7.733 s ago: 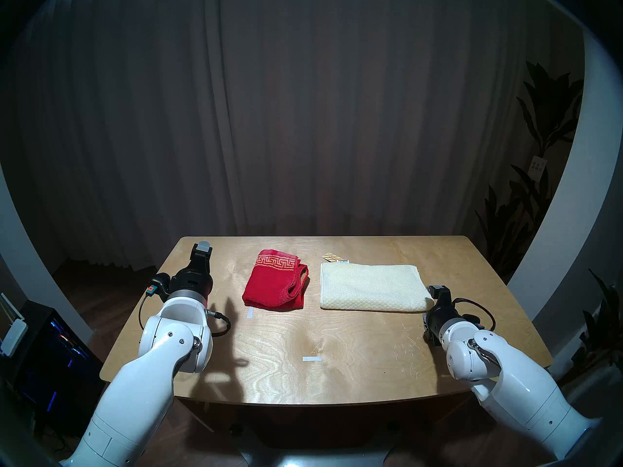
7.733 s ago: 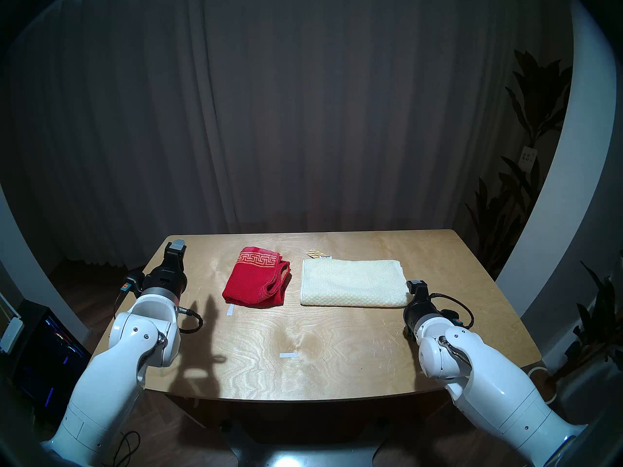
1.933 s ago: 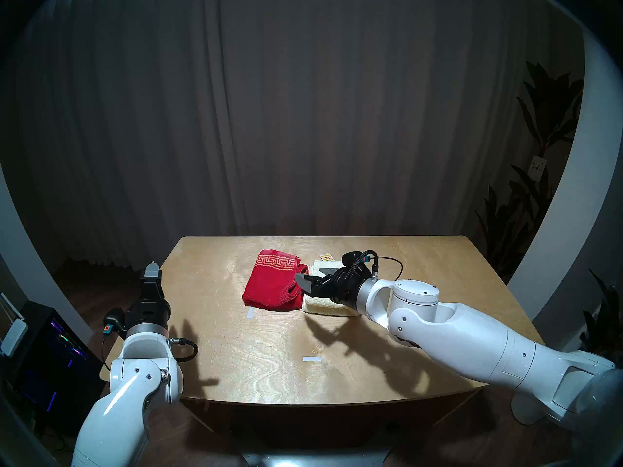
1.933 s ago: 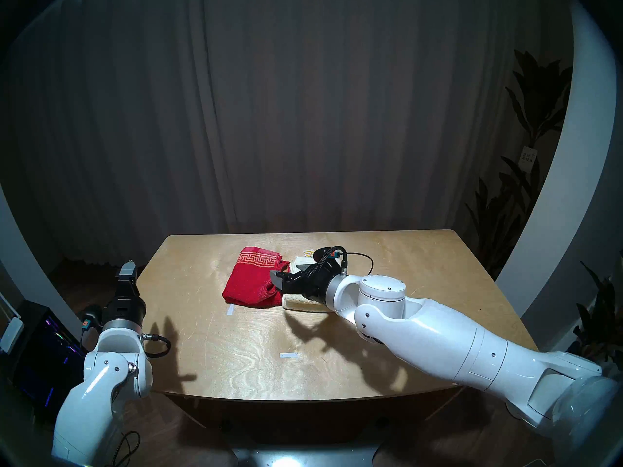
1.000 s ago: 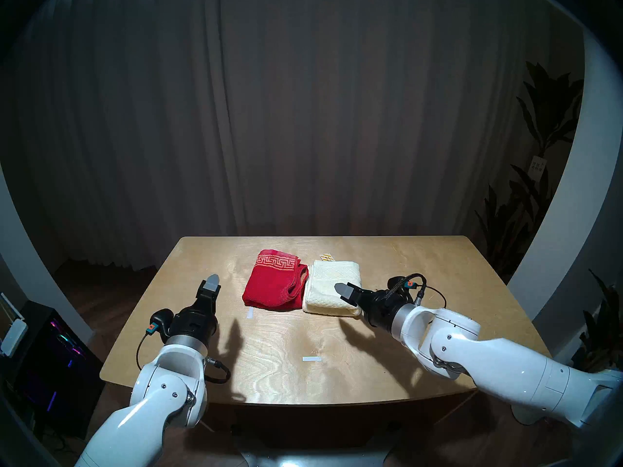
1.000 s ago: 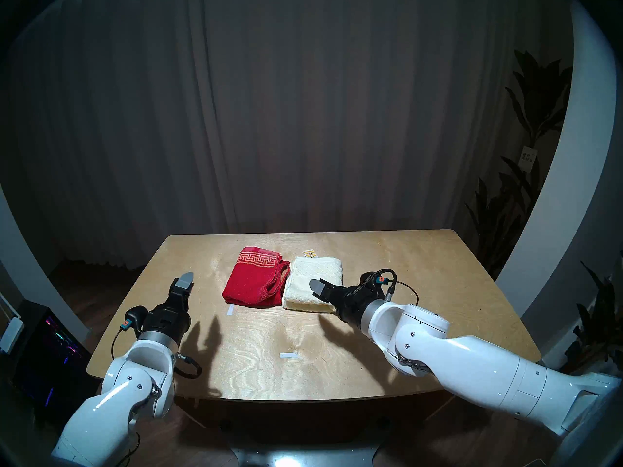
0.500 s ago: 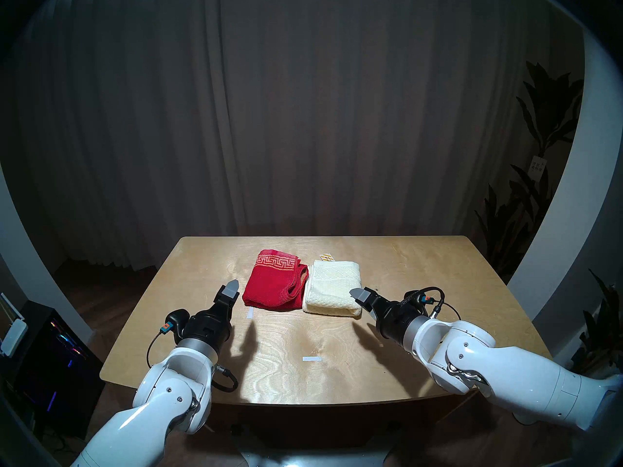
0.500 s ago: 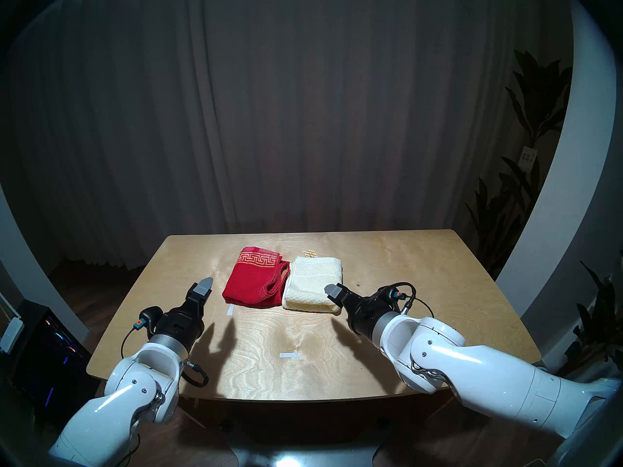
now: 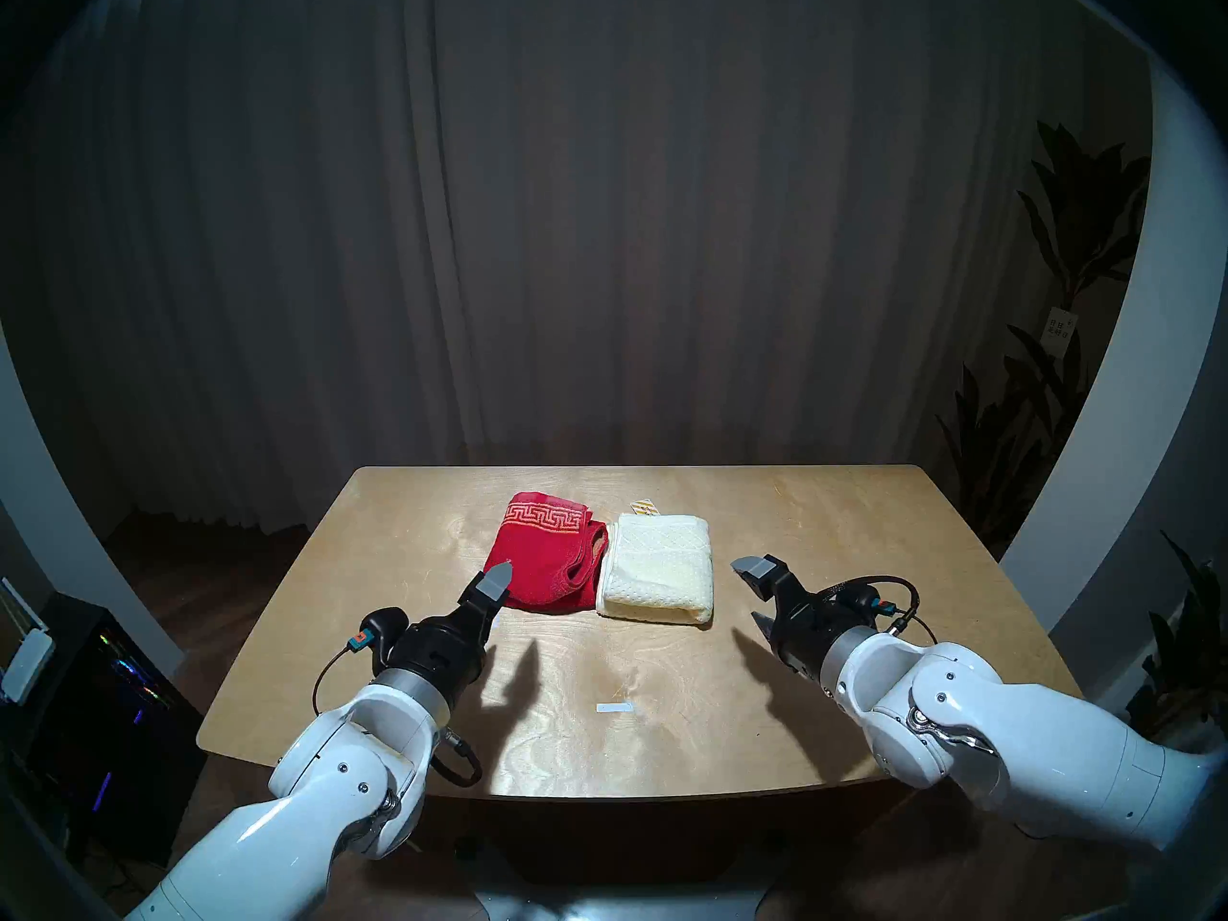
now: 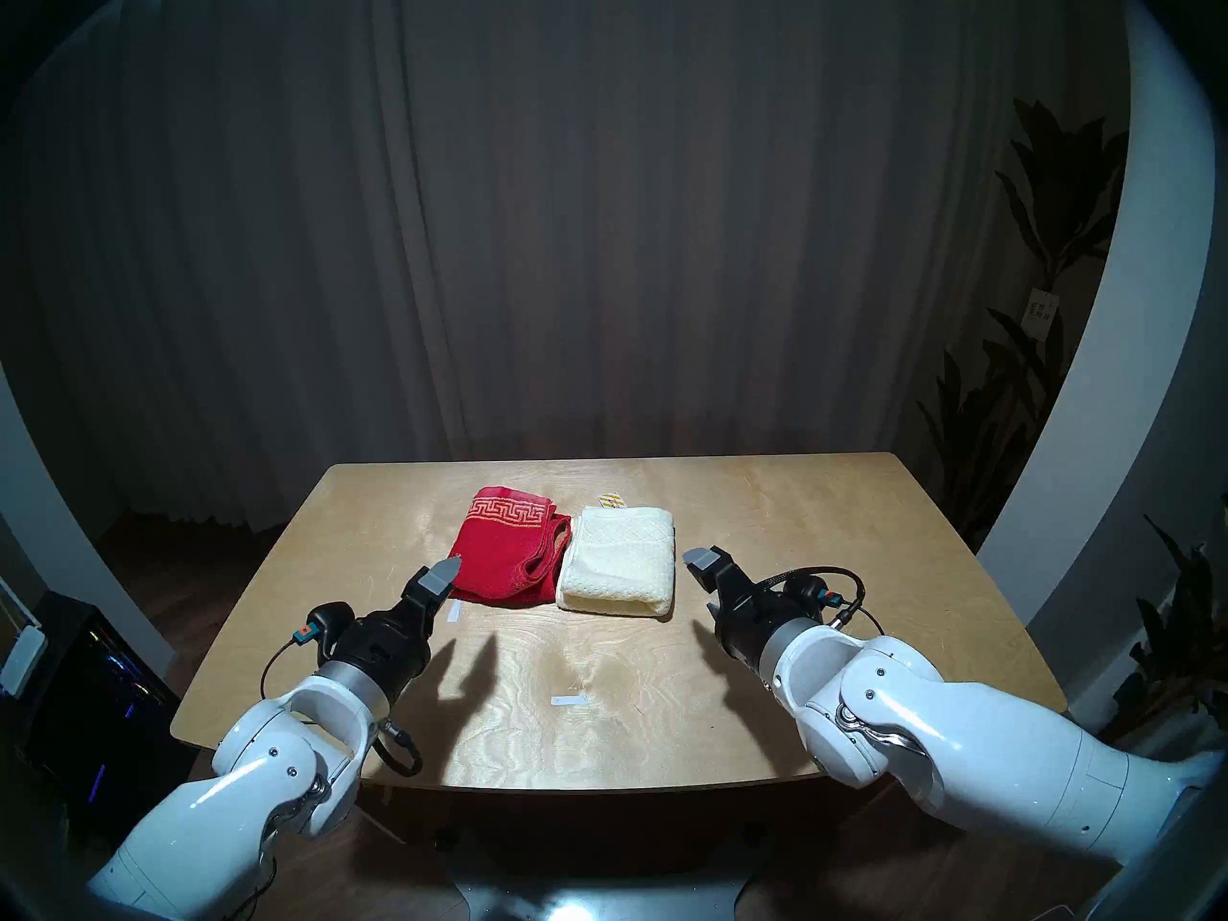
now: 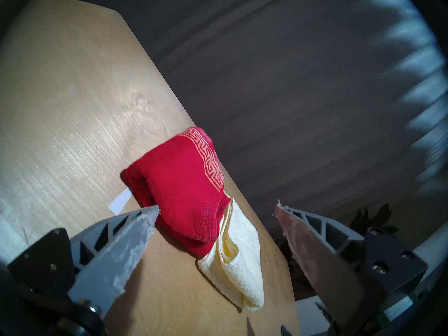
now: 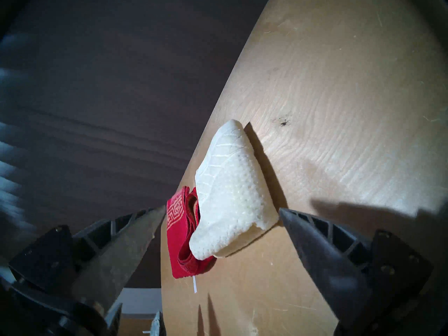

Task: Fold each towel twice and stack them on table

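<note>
Head views: the red towel (image 9: 541, 557) and cream towel (image 9: 654, 574) lie folded, touching side by side, at mid-frame on the table (image 9: 830, 527).

Left wrist view: the left gripper (image 11: 217, 208) has its fingers spread, nothing between them, the red towel at center.

Right wrist view: the right gripper (image 12: 221, 210) is likewise spread and empty, the cream towel at center.
</note>
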